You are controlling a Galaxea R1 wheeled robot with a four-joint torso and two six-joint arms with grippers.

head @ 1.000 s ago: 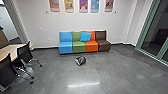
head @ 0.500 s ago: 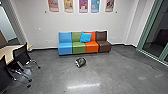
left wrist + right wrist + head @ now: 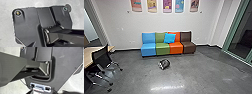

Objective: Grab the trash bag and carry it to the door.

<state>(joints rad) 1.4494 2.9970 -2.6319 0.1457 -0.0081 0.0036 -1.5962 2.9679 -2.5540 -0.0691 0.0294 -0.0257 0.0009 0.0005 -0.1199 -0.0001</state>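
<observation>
Trash bag (image 3: 164,64): dark, shiny, rounded lump on smooth grey floor (image 3: 189,75), in front of block-shaped, four-colour sofa (image 3: 148,49). Camera has moved since earlier frames; nearer black chair (image 3: 87,83) now more cut off at picture's left edge. Bag's finer folds blurred. Cannot tell either gripper's state.

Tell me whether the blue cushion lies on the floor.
No, the cushion sits on the couch, leaning across its green and orange parts.
</observation>
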